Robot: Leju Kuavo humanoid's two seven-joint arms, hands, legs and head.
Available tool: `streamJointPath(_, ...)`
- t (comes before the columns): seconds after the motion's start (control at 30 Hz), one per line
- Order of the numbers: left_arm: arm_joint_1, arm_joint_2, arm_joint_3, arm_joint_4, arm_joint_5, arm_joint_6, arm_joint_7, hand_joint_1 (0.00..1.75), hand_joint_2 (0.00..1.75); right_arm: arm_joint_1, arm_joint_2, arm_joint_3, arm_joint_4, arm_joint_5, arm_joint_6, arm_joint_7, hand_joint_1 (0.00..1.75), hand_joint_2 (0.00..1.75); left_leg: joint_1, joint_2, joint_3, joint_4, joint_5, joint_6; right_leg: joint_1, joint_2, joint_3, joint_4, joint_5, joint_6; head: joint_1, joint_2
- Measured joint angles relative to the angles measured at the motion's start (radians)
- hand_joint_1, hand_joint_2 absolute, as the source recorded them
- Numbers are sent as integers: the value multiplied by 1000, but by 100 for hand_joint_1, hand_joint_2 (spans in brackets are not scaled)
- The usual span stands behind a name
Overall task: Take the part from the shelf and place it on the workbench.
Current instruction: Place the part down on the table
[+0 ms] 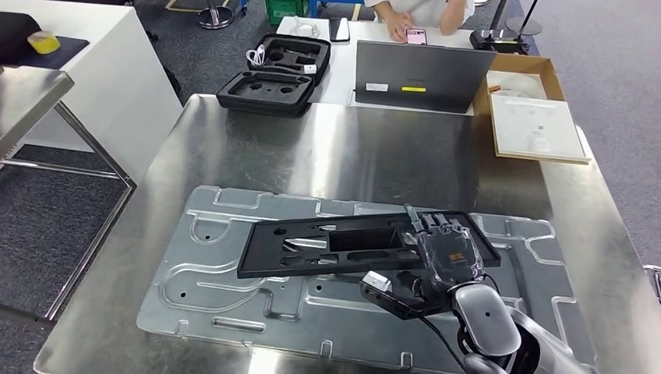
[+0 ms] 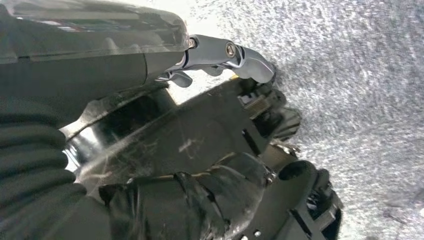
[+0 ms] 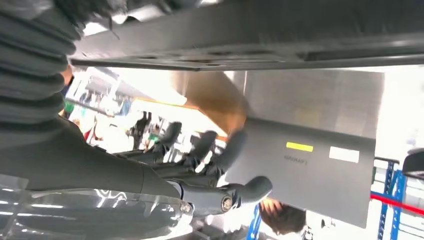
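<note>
1. A black part (image 1: pixel 366 243) is lying flat on an embossed metal plate (image 1: pixel 234 288), which is resting on the steel workbench (image 1: pixel 351 148). Bare steel is showing between the plate and the bench's far edge, and a narrower strip is showing along its left side.
2. The part's long axis is running left to right across the bench, its left end sitting a little nearer the robot than its right end.
3. The right hand (image 1: pixel 446 253) is lying over the part's right end. In the right wrist view its fingers (image 3: pixel 205 145) are showing stretched out and apart above the part's dark top face; whether they are gripping it I cannot tell.
4. The left hand (image 2: pixel 220 55) is hanging over grey carpet with nothing in it, one finger showing bent.
5. Beyond the bench, a grey laptop (image 1: pixel 417 75) is carrying a yellow sticker and a white label; in the right wrist view its lettering is looking like "Lenovo", though blurred.
</note>
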Motion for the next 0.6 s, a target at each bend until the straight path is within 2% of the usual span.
streamJointPath(0.07,1,0,0,0,1,7,-1,0,0,10,0,-13,-3,-19,-19,0,0,0,6,1,6,-14,8,5,0,-1,-3,5,-7,9,0,0)
streamJointPath(0.1,0,0,0,0,1,13,-2,0,0,13,0,-19,-6,-28,-30,0,0,0,9,2,9,-21,12,9,-1,-1,-12,27,-23,13,1,0)
streamJointPath(0.13,-1,-1,0,0,1,18,-2,0,0,16,0,-26,-10,-35,-42,0,0,0,11,3,12,-26,15,12,-2,-2,-32,72,-50,17,2,0)
streamJointPath(0.2,-2,-1,0,0,1,26,-3,0,0,24,0,-38,-18,-59,-74,0,0,0,11,4,13,-27,16,17,-5,-3,-91,203,-113,25,4,0)
streamJointPath(0.23,-2,-1,0,0,1,28,-3,0,0,32,0,-43,-23,-77,-96,-1,0,0,11,4,13,-27,15,18,-8,-3,-117,255,-129,29,4,0)
streamJointPath(0.27,0,-2,0,0,1,31,-2,0,0,40,1,-47,-32,-100,-121,-2,0,0,13,3,13,-25,14,17,-11,-3,-128,276,-127,33,4,0)
streamJointPath(0.3,1,-2,0,0,2,34,-2,0,0,48,1,-52,-44,-123,-146,-4,0,0,15,3,12,-23,12,15,-16,-4,-121,258,-106,38,4,0)
streamJointPath(0.37,4,-2,0,0,6,37,-3,0,0,56,3,-66,-78,-168,-193,-12,0,0,20,2,10,-8,3,5,-27,-6,-63,138,-43,50,4,0)
streamJointPath(0.4,3,-1,0,0,8,37,-3,0,0,57,4,-73,-95,-182,-208,-16,0,0,20,1,7,4,-4,-3,-29,-6,-34,82,-24,50,4,0)
streamJointPath(0.43,3,-1,0,0,10,37,-3,0,0,59,6,-80,-112,-193,-219,-19,0,0,19,0,3,13,-8,-10,-29,-6,-16,45,-16,47,4,0)
streamJointPath(0.47,3,0,0,0,12,38,-2,0,0,62,7,-84,-124,-198,-225,-21,0,0,17,0,0,20,-10,-16,-27,-4,-10,34,-17,40,5,0)
streamJointPath(0.53,5,0,0,0,15,36,1,0,0,70,9,-87,-146,-204,-239,-23,0,0,17,-1,-2,23,-7,-23,-24,-3,-14,36,-14,23,5,0)
streamJointPath(0.6,6,0,0,0,16,35,7,0,0,73,11,-90,-168,-207,-258,-29,0,0,19,0,-14,49,-31,-30,-24,-4,-18,34,-7,10,4,0)
